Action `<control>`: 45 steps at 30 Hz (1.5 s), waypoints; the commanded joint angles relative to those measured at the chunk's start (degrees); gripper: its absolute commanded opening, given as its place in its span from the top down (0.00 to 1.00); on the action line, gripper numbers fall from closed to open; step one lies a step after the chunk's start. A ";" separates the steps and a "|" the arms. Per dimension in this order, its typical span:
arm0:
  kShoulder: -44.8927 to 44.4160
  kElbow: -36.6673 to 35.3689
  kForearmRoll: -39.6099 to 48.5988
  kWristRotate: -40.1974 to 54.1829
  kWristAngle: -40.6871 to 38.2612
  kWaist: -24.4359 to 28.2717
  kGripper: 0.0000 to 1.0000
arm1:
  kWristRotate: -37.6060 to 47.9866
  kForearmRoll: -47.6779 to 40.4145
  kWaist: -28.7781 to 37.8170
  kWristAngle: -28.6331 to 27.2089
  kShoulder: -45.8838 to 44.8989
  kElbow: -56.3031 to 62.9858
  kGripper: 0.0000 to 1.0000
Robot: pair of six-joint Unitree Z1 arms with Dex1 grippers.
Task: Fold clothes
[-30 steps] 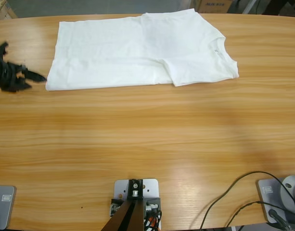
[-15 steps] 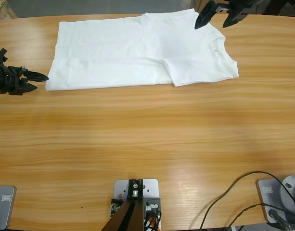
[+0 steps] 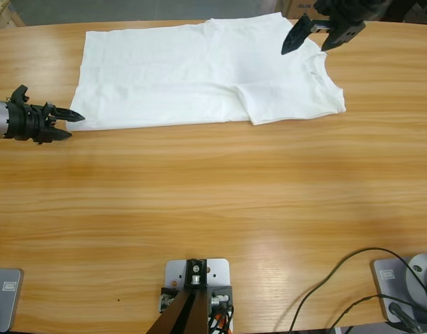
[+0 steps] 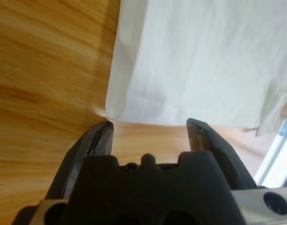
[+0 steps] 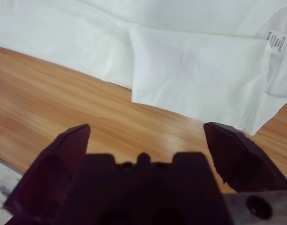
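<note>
A white T-shirt (image 3: 199,73) is lying flat along the far side of the wooden table (image 3: 213,209), folded lengthwise, with its hem end pointing left and its collar (image 3: 317,62) pointing right. One short sleeve (image 3: 286,101) is lying folded over the body near the right end, its edge showing as a crease running toward the near edge of the cloth. In the right wrist view a small label (image 5: 275,41) is showing inside the neckline. The left gripper (image 3: 72,121) is reaching in from the left edge of the table, low over the wood, with its jaws standing parted; its tips are sitting just beside the near left corner of the shirt, and in the left wrist view that rounded corner (image 4: 113,110) is lying right at the tip of one jaw, with nothing clamped between them. The right gripper (image 3: 311,40) is coming in from the far right corner, hanging above the collar end of the shirt, its jaws spread wide and holding nothing. Dark cables (image 3: 338,285) are lying on the table's near right part.
</note>
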 commanded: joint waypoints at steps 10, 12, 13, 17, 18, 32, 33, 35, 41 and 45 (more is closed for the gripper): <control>9.06 1.63 -10.08 -3.75 -2.29 -0.94 0.46 | 0.54 -2.20 -0.52 0.86 -1.30 4.39 0.00; 8.69 1.90 -10.09 -3.66 -2.37 -1.03 0.71 | 0.56 -2.32 -0.52 0.88 -1.12 4.39 0.01; 8.35 2.14 -10.09 -3.66 -2.32 -0.99 0.86 | 0.67 -2.39 -0.52 0.88 -1.04 4.39 0.01; 7.16 2.90 -10.09 -3.58 -2.29 -0.77 1.00 | 1.16 -2.58 -0.52 0.77 -0.88 4.39 0.13; 6.81 3.02 -10.09 -3.58 -2.29 -0.77 1.00 | 1.23 -2.58 -0.53 0.63 -0.84 4.39 0.16; 2.87 3.83 -10.18 -2.87 -2.29 -0.15 1.00 | 11.92 -25.23 -13.88 14.69 -7.79 27.38 0.33; 2.80 3.80 -10.15 -2.87 -2.29 -0.15 1.00 | 13.62 -28.11 -14.05 14.97 -8.52 30.12 0.32; 2.62 3.76 -10.16 -2.93 -2.29 -0.15 1.00 | 17.09 -33.61 -14.05 15.27 -9.19 35.01 0.29; 2.03 3.99 -9.83 -2.87 -2.29 -0.15 1.00 | 24.56 -43.15 -14.05 14.15 -11.27 44.92 0.28; 1.99 4.02 -9.83 -2.87 -2.29 -0.22 1.00 | 27.60 -46.09 -14.05 9.89 -13.99 49.21 0.28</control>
